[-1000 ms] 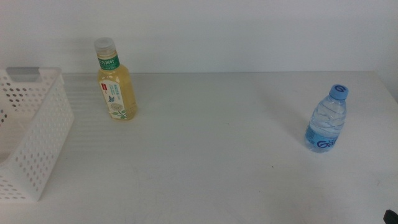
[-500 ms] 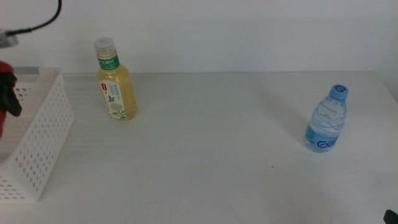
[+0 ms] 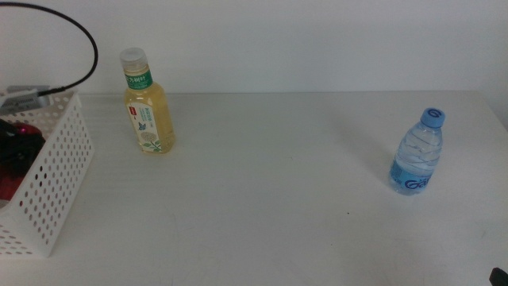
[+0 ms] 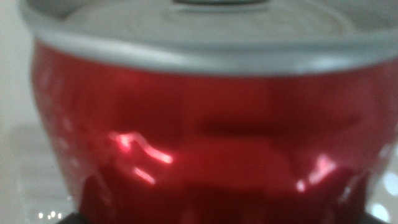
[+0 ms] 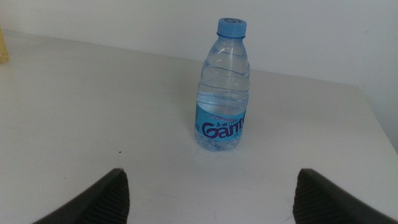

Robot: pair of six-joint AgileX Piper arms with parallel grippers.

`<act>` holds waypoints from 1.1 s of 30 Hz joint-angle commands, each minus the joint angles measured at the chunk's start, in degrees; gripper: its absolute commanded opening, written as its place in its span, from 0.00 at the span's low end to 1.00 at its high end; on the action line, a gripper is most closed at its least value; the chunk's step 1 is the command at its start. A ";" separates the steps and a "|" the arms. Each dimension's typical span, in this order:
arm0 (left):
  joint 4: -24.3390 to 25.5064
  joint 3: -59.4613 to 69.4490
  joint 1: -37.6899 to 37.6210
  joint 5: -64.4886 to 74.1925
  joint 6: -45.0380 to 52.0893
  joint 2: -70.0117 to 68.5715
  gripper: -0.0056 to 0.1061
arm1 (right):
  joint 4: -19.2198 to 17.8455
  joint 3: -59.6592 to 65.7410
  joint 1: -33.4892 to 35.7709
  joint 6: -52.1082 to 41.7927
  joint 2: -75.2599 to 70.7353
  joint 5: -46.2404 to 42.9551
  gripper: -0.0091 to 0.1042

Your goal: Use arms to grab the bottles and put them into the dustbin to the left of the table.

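At the far left of the middle view, my left gripper is down inside the white perforated dustbin, shut on the red can. The red can fills the whole left wrist view, blurred and very close. A yellow tea bottle with a white cap stands upright at the back left of the table, just right of the dustbin. The blue-capped water bottle stands upright at the right. My right gripper is open, low by the table's near right corner, with the water bottle in front of it and apart from its jaws.
A black cable loops over the dustbin's back corner from the left arm. A white wall rises behind the table. The table's back edge runs behind the water bottle.
The left arm has come into view from the left carrying the red can, and it has sunk lower into the dustbin. Both bottles and the right gripper have stayed put.
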 commanded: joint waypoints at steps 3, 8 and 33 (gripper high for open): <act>-1.45 -2.11 -0.26 4.98 0.17 -2.94 0.20 | -0.50 -0.46 -0.28 -0.42 -1.54 -4.00 0.70; -0.35 -2.11 -1.05 4.93 1.52 -2.52 0.70 | -0.50 -0.46 -0.28 -0.42 -1.54 -4.00 0.70; 10.45 -2.11 -13.83 4.17 -14.98 -31.59 0.75 | -0.50 -0.46 -0.28 -0.42 -1.54 -4.00 0.70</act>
